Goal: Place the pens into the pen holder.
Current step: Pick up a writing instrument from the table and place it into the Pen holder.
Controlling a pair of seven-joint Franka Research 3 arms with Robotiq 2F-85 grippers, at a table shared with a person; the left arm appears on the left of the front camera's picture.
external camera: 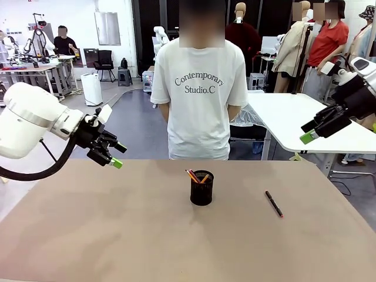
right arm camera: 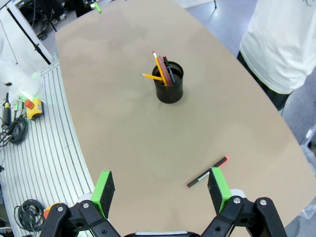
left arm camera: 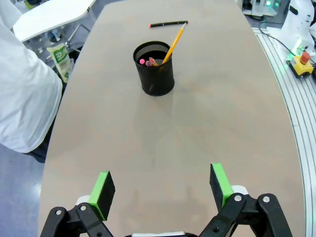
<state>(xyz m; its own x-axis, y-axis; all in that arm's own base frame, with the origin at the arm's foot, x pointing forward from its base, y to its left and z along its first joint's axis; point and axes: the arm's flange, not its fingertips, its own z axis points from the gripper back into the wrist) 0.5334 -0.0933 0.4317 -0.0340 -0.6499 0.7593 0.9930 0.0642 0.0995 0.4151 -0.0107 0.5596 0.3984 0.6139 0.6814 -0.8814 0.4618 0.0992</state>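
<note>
Pens (left arm camera: 174, 43) partly inside pen holder (left arm camera: 158, 79)

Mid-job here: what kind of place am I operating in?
Likely a robotics lab: an emergency-stop button sits on ribbed metal decking beside the table, loose cables lie there too, and equipment-laden workbenches stand farther off.

The pen holder (external camera: 201, 188) stands at the middle of the counter (external camera: 88, 235), with pens (external camera: 194, 175) leaning in it. A loose pen (external camera: 274, 204) lies flat to its right, well apart. A person (external camera: 200, 100) stands at the far edge, behind the holder.
</note>
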